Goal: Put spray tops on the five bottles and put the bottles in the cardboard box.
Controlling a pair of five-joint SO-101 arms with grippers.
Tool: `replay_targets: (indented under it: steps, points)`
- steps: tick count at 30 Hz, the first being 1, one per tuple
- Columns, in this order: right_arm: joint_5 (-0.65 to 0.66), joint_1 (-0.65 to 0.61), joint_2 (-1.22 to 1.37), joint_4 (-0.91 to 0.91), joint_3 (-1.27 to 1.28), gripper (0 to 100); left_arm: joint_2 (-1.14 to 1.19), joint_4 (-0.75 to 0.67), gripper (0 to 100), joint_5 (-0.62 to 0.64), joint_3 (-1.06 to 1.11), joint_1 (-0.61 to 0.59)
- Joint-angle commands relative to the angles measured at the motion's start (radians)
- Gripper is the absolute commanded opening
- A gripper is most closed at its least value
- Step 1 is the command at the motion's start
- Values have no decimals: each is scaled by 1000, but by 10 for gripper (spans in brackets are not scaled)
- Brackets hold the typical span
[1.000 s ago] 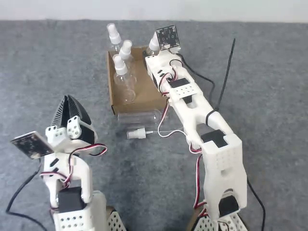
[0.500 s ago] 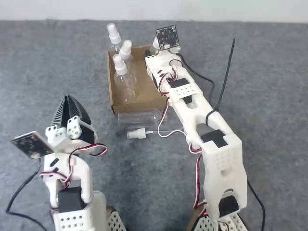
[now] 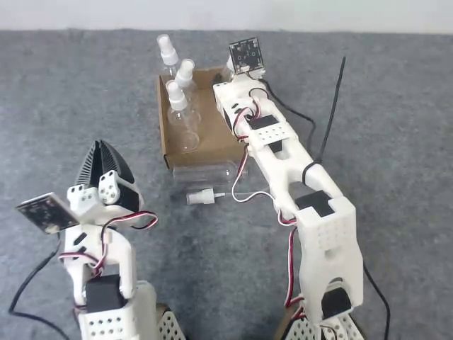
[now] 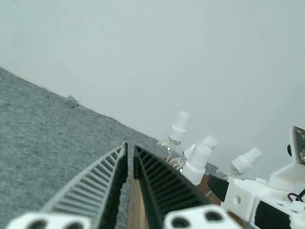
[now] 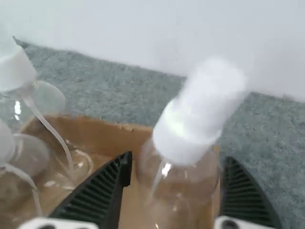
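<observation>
Left pincer [image 3: 101, 145] sits closed and empty over the near-left part of the worktop [image 3: 85, 92], well away from everything.

The cardboard box [image 3: 212, 138] is up by the far edge, about mid-width. Three capped bottles [image 3: 185, 73] stand along its left wall.

Just outside the box's near wall there's an uncapped bottle [image 3: 205, 171] lying on its side. A loose spray top [image 3: 200, 197] lies just beside it, toward the near edge.

Right pincer [image 5: 178, 160] is over the box's far-right corner. Its jaws are spread wide on either side of the fourth bottle [image 5: 188, 143], which has its top on. I'd call this the drop-off of number four.

To do it well, I'd keep the jaws wide and back out straight along the bottle's axis. The spray head is taller than the jaw tips, so a sideways pull could hook it and tip the bottle. It also shouldn't swing toward the three neighbours, since they'd go down like dominoes.

Stuff I can't make out:
- The right wrist view cuts off the bottle's base, so I can't say if it's actually standing on the box floor.
- There's cardboard showing between one jaw and the glass, but the other jaw is so close I can't tell if it touches.
- From above, the arm's camera board covers the pincer and most of that bottle.
- The lying bottle is clear (basically invisible against the box wall), so its neck direction is a guess.
</observation>
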Motion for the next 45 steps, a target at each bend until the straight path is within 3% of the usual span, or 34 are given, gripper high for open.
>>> replay_targets:
  steps: [1,13,45]
  points:
    - [11,-30,-77,70,-63,307,-2,-29,15,0,-12,5]
    - [11,-30,-142,163,-57,307,-2,-29,15,0,-12,5]
    - [8,-22,-526,835,-57,307,-2,-29,15,0,-10,-2]
